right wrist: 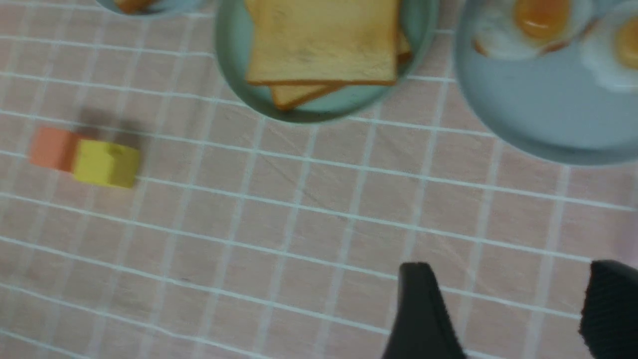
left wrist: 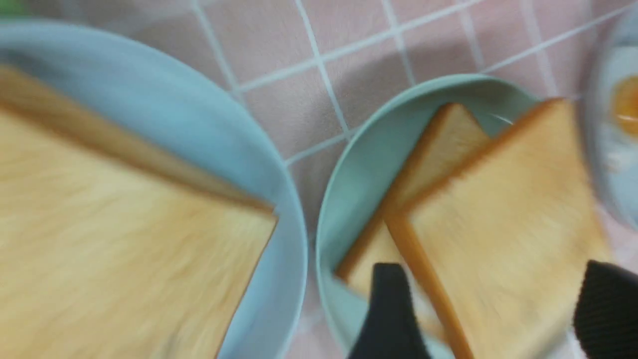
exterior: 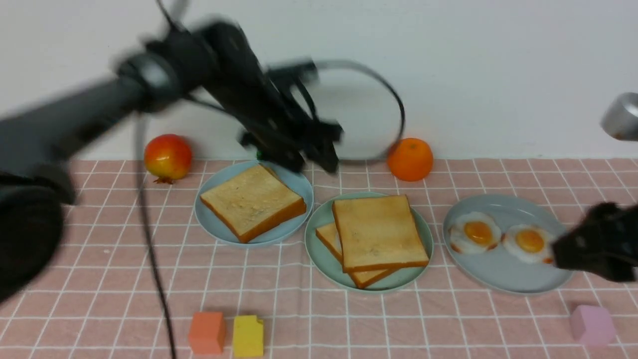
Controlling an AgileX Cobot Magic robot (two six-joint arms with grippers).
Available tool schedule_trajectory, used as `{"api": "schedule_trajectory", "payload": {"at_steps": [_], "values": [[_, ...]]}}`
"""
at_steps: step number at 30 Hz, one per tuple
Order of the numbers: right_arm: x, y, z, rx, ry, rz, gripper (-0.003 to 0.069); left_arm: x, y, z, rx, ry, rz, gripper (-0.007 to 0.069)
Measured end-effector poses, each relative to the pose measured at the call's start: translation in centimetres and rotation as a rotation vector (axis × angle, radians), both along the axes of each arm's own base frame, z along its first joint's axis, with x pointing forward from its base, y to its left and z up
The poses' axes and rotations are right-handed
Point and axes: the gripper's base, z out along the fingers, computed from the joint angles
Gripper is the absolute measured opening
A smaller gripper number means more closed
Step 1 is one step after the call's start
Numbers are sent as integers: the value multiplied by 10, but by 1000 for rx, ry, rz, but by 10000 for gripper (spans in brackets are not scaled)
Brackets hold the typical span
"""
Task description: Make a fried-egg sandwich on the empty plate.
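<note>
Front: left gripper (exterior: pixel 315 160) wide open, empty; the plate (exterior: pixel 317 245) below and before it carries two toast slices (exterior: pixel 379 232), stacked askew | Left wrist: no fried egg visible between them, I cannot tell | Right wrist: right gripper (right wrist: pixel 513 279) open, empty; two spare eggs (right wrist: pixel 541 15) ahead; task seems almost complete.

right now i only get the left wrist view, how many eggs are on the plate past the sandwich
Observer: two fried eggs, side by side on the blue-grey plate.
Operator: where's the right gripper
Observer: the right gripper is by that plate's near right edge, above the cloth, jaws open, empty.
Operator: anything nearer the robot
Observer: an orange block and a yellow block side by side, a pink block far right.
</note>
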Motion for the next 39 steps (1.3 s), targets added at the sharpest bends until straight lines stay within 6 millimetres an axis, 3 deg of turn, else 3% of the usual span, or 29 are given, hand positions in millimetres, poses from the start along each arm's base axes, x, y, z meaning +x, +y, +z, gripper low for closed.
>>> {"api": "schedule_trajectory", "payload": {"at_steps": [2, 3, 7, 8, 10, 11, 13, 16, 17, 18, 20, 22, 23, 25, 29, 39], "values": [[-13, -10, 1, -35, -45, -54, 323, -24, 15, 44, -2, -6, -28, 526], [-12, -10, -1, -31, -43, -59, 311, -29, 16, 50, -1, -6, -36, 526], [-47, -25, -23, 0, -302, -117, 14, -76, 22, 116, -115, -60, -91, 442], [-54, -29, -30, 3, -374, -118, -1, -90, 23, 130, -144, -82, -102, 406], [-61, -31, -37, 5, -442, -119, -5, -101, 25, 139, -159, -96, -109, 365], [-72, -35, -49, 0, -550, -111, -5, -121, 31, 154, -170, -124, -112, 304], [-77, -37, -57, -6, -602, -104, -5, -137, 37, 165, -174, -149, -110, 264], [-91, -40, -82, -36, -729, -70, -5, -186, 59, 181, -141, -191, -59, 121], [-94, -41, -91, -46, -749, -60, -4, -204, 68, 182, -130, -194, -36, 86], [-95, -41, -91, -49, -758, -57, -4, -207, 69, 182, -126, -197, -35, 86], [-100, -42, -103, -77, -794, -36, -3, -241, 86, 171, -93, -171, 25, 13], [-101, -43, -106, -84, -808, -29, -3, -261, 94, 166, -84, -173, 46, 13], [-102, -43, -107, -89, -818, -25, -2, -286, 105, 154, -67, -165, 64, 13], [-103, -43, -108, -94, -822, -22, -1, -306, 112, 141, -64, -158, 73, 13], [-103, -43, -110, -97, -816, -20, 0, -361, 132, 121, -148, -289, 107, 13], [-103, -43, -111, -100, -813, -19, 4, -432, 162, 90, -437, -731, 226, 13]]}}
